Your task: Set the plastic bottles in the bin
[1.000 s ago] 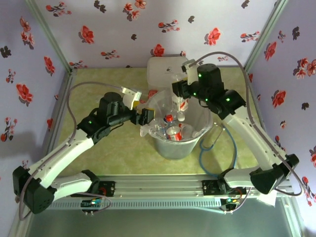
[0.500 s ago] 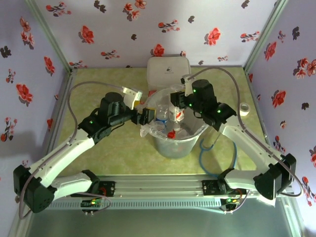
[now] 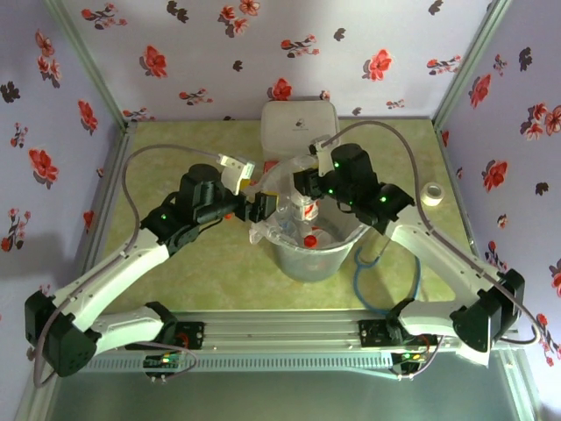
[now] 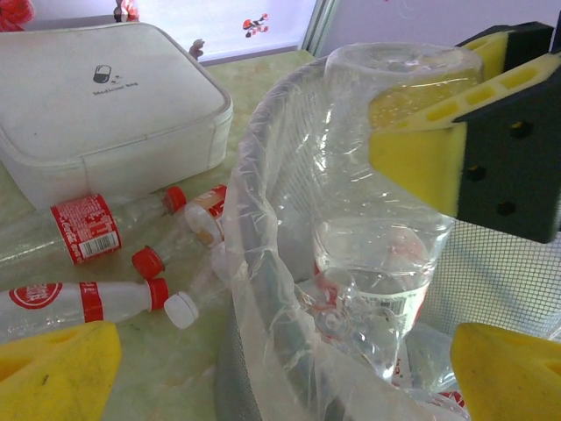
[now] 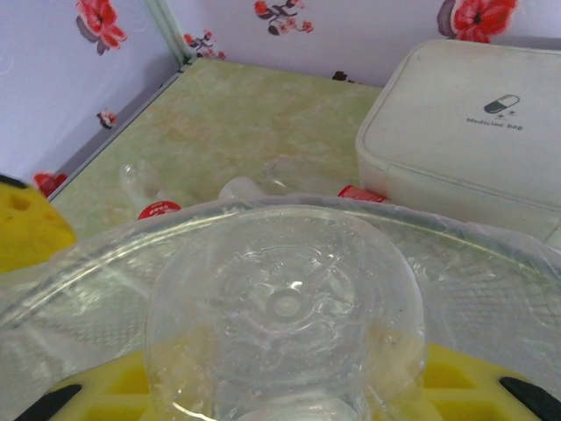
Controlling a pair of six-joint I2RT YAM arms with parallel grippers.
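Between the right fingers (image 4: 421,153): 1 clear plastic bottle (image 4: 386,237), neck down, clamped near its base, hanging inside the rim of the round translucent grey plastic bin (image 4: 250,254) with its clear liner. Left fingers (image 4: 53,373) spread wide, empty, at the bin's rim. Step judged: drop-off. Next: right fingers release. Then fetch the red-labelled bottles (image 4: 83,230) lying on the tabletop (image 4: 166,373) beyond the left fingers, beside the white lidded box (image 4: 114,105).

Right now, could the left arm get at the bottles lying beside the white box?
Probably yes: its jaws stand open, and the bottles lie uncovered on the table beside the bin.
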